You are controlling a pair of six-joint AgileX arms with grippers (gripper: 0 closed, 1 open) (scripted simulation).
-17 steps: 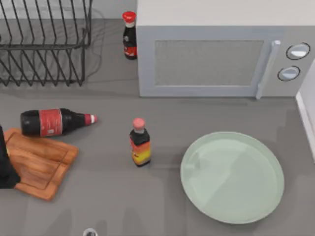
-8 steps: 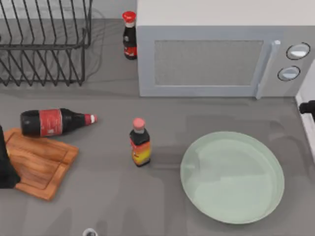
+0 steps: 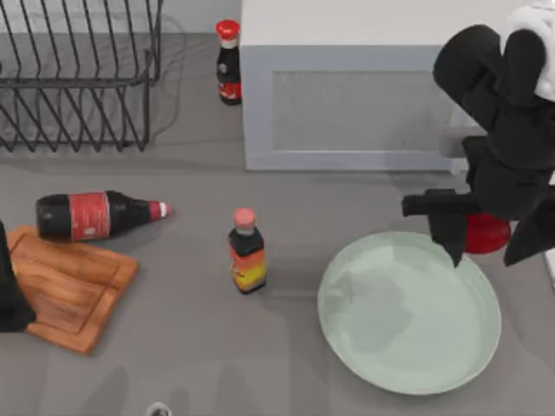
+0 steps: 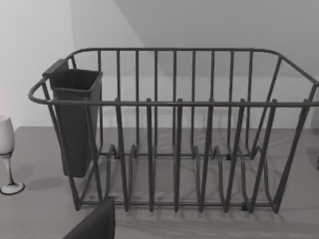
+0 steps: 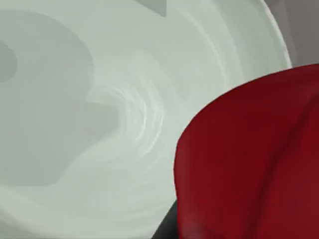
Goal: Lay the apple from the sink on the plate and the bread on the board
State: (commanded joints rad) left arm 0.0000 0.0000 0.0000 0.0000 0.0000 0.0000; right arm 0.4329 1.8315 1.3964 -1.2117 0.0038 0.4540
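The right claw is clenched around the apple, above the far right rim of the plate. The apple looks glossy, hard and light, so it may slip; holding it across its widest middle seems safest.

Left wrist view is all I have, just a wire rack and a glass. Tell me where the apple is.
Observer: The right gripper holds the apple at the far-right rim of the plate, jaws shut on it.
Operator: Report what is on the plate.
Observer: Nothing lies on it.
Operator: Give me the board.
Observer: The board lies at the table's left edge, with a bottle on its side just beyond it. The left arm is parked over the board's left end.
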